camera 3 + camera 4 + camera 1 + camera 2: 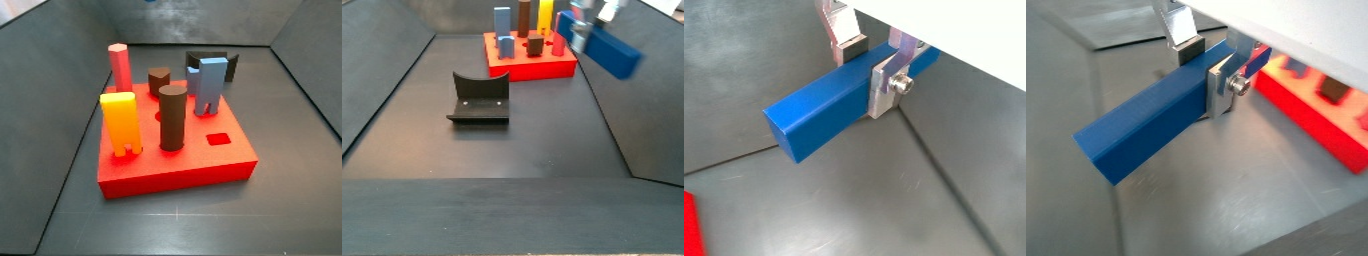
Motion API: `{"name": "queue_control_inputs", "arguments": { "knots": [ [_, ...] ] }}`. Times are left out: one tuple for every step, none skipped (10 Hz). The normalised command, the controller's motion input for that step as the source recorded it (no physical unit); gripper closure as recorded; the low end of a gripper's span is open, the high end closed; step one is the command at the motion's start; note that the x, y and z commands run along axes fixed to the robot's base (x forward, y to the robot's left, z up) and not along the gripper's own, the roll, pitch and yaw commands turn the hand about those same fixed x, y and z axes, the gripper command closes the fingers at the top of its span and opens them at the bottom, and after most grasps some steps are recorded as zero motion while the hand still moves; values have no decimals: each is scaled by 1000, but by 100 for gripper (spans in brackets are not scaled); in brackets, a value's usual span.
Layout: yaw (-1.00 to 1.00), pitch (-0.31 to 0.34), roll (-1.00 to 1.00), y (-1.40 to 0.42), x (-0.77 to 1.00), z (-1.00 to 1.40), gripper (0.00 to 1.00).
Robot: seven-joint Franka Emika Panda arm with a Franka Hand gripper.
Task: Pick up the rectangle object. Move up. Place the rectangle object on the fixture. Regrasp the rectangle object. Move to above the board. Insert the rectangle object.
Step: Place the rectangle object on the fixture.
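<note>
The rectangle object (811, 115) is a long blue bar. My gripper (867, 72) is shut on it near one end, with one silver finger in front of it and the other behind; both wrist views show this (1207, 72). In a side view the blue bar (612, 52) hangs tilted in the air, beside the right edge of the red board (543, 68), with the gripper (593, 22) above it. The dark fixture (480, 98) stands empty on the floor, apart from the bar.
The red board (174, 165) carries an orange piece (120, 122), a pink hexagonal peg (119, 66), a brown cylinder, a short brown piece with a pointed top and a blue arch piece (207, 88). A square hole (218, 139) lies in its right part. Dark walls surround the floor.
</note>
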Motion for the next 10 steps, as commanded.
{"name": "queue_control_inputs", "arguments": {
  "knots": [
    [-1000, 152, 34, -479, 1000, 54, 100],
    [-1000, 175, 31, -448, 1000, 55, 100],
    [-1000, 207, 33, -414, 1000, 51, 100],
    [-1000, 233, 35, -388, 1000, 49, 100],
    [-861, 279, 45, -331, 1000, 43, 100],
    [-686, 264, 47, -306, 1000, 39, 100],
    [-395, 227, 50, -262, 1000, 34, 100],
    [-251, 201, 50, -240, 1000, 32, 100],
    [-139, 174, 51, -203, 1000, 29, 100],
    [-103, 170, 47, -187, 1000, 26, 100]
  ]
}}
